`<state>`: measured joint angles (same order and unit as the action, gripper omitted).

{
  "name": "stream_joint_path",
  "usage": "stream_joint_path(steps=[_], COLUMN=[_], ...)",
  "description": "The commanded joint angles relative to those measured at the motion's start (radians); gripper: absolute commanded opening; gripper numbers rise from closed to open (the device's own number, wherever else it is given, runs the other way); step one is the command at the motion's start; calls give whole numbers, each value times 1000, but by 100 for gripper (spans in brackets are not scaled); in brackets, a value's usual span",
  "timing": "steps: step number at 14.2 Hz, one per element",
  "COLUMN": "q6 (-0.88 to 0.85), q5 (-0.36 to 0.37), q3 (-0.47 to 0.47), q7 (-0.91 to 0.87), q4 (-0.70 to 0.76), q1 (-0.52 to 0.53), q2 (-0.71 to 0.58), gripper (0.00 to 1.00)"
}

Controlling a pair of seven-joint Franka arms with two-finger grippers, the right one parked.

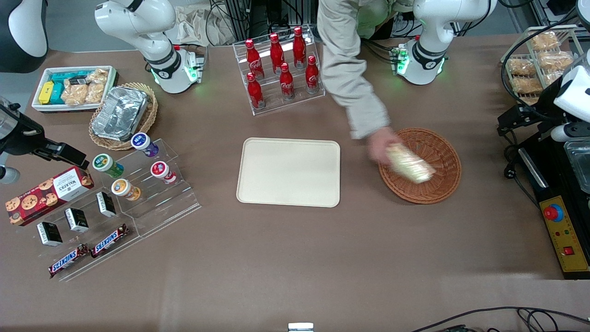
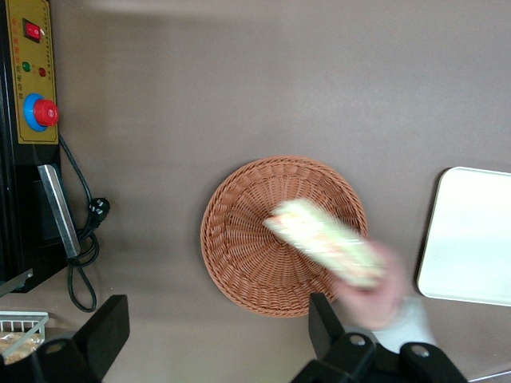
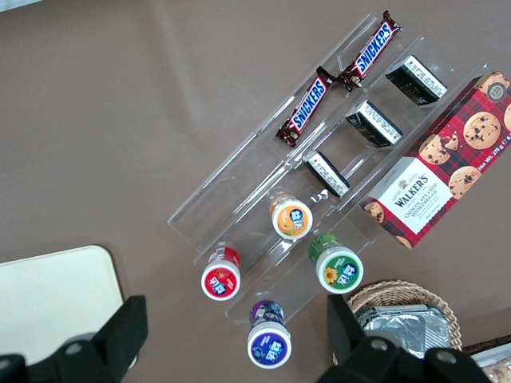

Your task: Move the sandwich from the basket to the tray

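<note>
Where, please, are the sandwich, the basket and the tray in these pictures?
sandwich (image 1: 410,164): front view, middle of the wrapped wedge.
basket (image 1: 442,146): front view, bare woven floor.
tray (image 1: 289,171): front view, bare centre.
hand (image 2: 215,335): left wrist view, above the basket, open, between fingertips.

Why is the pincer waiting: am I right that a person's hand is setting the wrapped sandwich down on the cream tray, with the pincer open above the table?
Not quite. The front view shows the person's hand holding the wrapped wedge sandwich over the round reddish-brown wicker basket, not the flat cream rectangular tray, which holds nothing. The pincer is open above the table, as you said.
</note>
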<state>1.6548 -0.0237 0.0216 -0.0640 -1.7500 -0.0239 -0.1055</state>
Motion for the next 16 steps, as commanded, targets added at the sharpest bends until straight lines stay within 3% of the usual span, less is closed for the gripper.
stream_joint_path(steps=[1, 6, 9, 12, 16], q6=[-1, -15, -23, 125, 440], q5=[-12, -15, -67, -68, -64], q3=[9, 11, 9, 4, -45], q7=[6, 3, -8, -58, -268], q4=[12, -11, -132, -314, -578], q1=[-11, -13, -18, -25, -27], q2=[4, 0, -46, -114, -172], gripper=[100, 100, 100, 100, 100])
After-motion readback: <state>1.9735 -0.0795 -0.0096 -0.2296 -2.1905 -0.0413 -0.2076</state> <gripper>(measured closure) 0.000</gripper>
